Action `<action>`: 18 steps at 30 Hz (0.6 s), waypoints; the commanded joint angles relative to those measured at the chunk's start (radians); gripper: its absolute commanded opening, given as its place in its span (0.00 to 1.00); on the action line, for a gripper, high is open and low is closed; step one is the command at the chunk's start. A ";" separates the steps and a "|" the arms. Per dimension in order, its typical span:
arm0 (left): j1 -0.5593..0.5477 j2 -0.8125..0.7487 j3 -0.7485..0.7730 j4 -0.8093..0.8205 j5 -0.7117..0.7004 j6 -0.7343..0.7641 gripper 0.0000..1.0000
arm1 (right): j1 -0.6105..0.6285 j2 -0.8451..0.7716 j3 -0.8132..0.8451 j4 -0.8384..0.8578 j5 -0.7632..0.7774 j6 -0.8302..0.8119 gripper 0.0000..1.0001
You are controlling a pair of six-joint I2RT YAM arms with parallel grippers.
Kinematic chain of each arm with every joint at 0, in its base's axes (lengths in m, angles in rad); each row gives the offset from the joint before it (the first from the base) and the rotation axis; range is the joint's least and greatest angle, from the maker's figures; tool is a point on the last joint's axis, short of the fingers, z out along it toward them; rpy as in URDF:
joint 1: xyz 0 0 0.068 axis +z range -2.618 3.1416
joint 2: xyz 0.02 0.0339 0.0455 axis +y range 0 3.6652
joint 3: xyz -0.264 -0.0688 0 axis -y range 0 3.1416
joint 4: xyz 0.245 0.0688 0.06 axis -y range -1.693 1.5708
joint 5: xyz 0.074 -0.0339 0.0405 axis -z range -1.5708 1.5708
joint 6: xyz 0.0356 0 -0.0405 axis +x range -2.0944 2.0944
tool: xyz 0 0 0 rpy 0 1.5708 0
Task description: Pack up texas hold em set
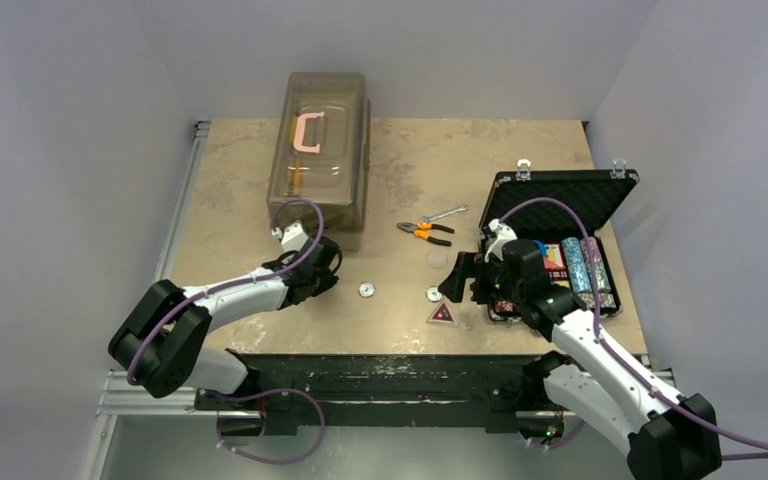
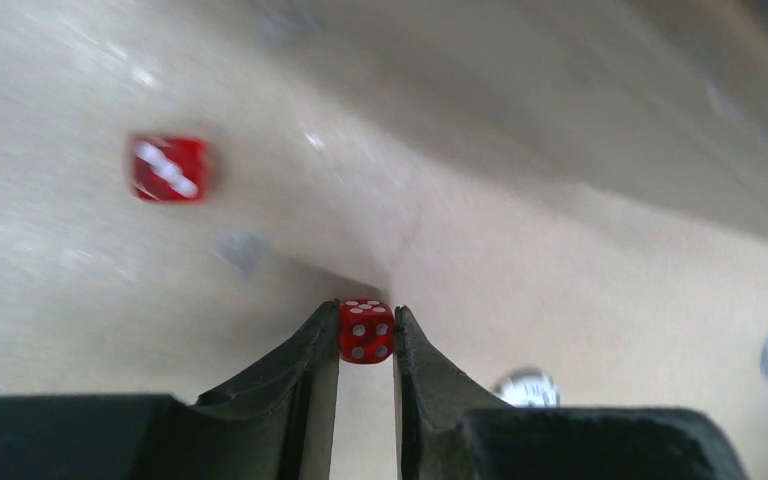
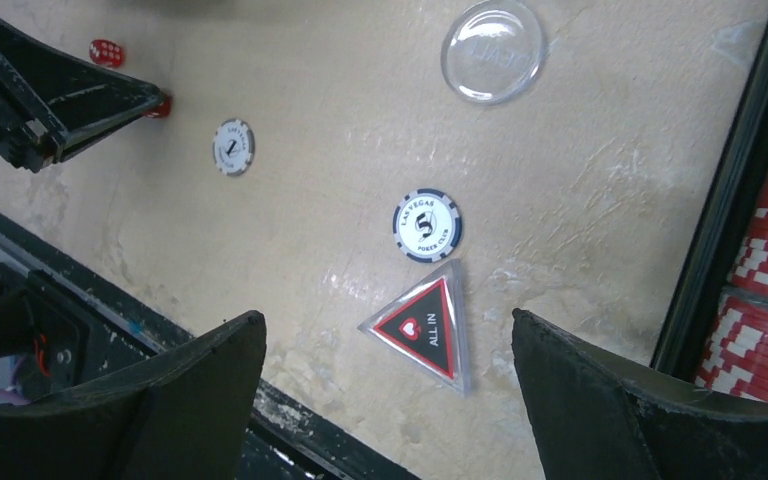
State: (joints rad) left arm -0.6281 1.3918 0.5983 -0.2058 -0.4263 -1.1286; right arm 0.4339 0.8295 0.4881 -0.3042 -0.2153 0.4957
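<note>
**A:** How does the case lie, and which way does it point?

**B:** We see the black case (image 1: 558,192) on the right part of the table (image 1: 400,160). It is open, and its long axis goes left to right in the top view. The lid stands up on the far side, with the silver latches (image 1: 523,166) on its upper edge. The poker chips (image 1: 585,265) lie inside in rows that go from near to far.

**A:** And the loose pieces?

**B:** The triangle token (image 3: 422,327) lies flat just left of the case. In the top view one corner points to the far side. The chip marked 5 (image 3: 427,225) is just beside it, the chip marked 1 (image 3: 233,147) is more to the left, and a clear disc (image 3: 493,50) is farther back.

**A:** What do the grippers do?

**B:** The left gripper (image 2: 366,320) is clamped on a red die (image 2: 366,331), which sits between the tips of its fingers (image 2: 305,365) close to the table. A second die (image 2: 168,168) lies apart from it, blurred. The right gripper (image 3: 385,320) holds nothing. Its jaws are wide apart above the token.

**A:** How much room do we have?

**B:** The token is near the front edge of the table. The case wall (image 3: 730,180) is close to the right finger. The left gripper is near the front end of the brown box (image 1: 318,160). The pliers (image 1: 425,232) and wrench (image 1: 446,213) lie farther back, between box and case.
</note>
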 commanded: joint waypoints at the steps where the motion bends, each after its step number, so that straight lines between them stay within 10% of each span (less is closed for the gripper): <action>1: -0.052 -0.039 0.023 -0.021 0.215 0.061 0.00 | 0.005 -0.034 -0.008 0.036 -0.086 0.000 0.92; 18: -0.233 0.062 0.077 0.452 0.607 0.074 0.00 | 0.001 -0.039 -0.066 0.073 -0.189 0.069 0.96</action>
State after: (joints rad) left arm -0.8379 1.4231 0.6685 0.0319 0.0612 -1.0805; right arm 0.4339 0.8089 0.4366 -0.2516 -0.4030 0.5419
